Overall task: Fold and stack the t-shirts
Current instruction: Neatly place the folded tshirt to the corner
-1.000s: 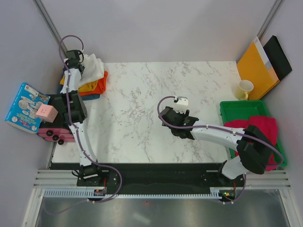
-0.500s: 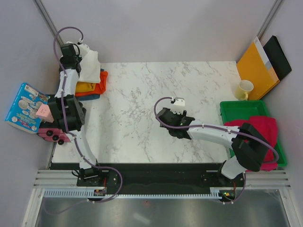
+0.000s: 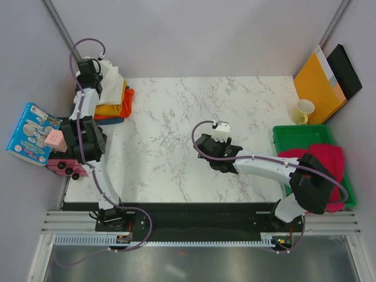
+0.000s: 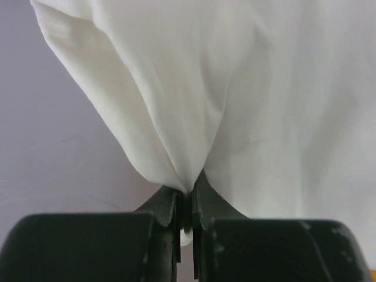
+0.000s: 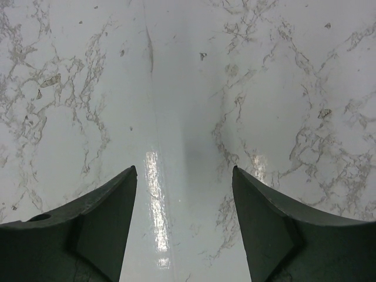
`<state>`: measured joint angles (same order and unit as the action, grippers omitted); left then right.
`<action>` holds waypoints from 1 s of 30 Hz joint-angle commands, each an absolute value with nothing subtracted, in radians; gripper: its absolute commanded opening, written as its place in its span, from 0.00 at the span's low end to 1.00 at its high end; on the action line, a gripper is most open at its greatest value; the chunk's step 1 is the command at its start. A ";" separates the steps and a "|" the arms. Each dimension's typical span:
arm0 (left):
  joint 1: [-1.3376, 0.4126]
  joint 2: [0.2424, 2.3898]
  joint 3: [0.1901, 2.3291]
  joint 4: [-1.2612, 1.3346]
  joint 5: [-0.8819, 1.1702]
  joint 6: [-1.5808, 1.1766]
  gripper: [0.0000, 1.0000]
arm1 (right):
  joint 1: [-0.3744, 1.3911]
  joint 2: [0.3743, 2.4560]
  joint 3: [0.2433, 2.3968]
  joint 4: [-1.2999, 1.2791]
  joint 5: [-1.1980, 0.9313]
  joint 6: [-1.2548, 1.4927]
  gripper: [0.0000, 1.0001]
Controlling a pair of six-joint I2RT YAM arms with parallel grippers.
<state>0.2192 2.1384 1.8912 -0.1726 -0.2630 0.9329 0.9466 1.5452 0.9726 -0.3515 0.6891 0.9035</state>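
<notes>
My left gripper (image 3: 97, 76) is shut on a fold of the white t-shirt (image 3: 113, 85) at the table's far left corner. In the left wrist view the white cloth (image 4: 235, 88) hangs from the closed gripper (image 4: 187, 197). It hangs over a pile of the mustard yellow shirt (image 3: 107, 108), the orange shirt (image 3: 125, 101) and the blue shirt (image 3: 114, 120). The crimson-pink shirt (image 3: 322, 157) lies in the green tray at the right. My right gripper (image 3: 209, 150) is open and empty just above the bare marble, and in the right wrist view (image 5: 183, 176) only tabletop shows between its fingers.
The green tray (image 3: 296, 135) sits at the right edge, with a cream mug (image 3: 304, 110), an orange-yellow envelope (image 3: 317, 79) and a black board (image 3: 348, 69) behind it. A colourful box (image 3: 30, 132), a pink block (image 3: 57, 140) and a pink toy (image 3: 66, 167) stand at the table's left edge.
The left gripper lifted the white shirt higher over the pile. The right gripper shifted slightly left.
</notes>
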 commanded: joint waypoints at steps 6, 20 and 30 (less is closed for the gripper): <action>0.222 2.293 1.959 -0.149 -0.408 0.911 0.11 | 0.951 1.506 0.954 -0.362 0.715 0.937 0.74; 0.203 2.053 1.930 -0.210 -0.213 0.618 0.99 | 0.963 1.601 1.061 -0.361 0.686 0.894 0.74; 0.184 2.054 1.914 -0.420 -0.039 0.453 0.98 | 0.982 1.597 1.083 -0.370 0.696 0.893 0.74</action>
<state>0.1860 2.0388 1.9213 -0.2989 -0.1375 0.5713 0.9737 1.6154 1.0573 -0.3656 0.6807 0.8925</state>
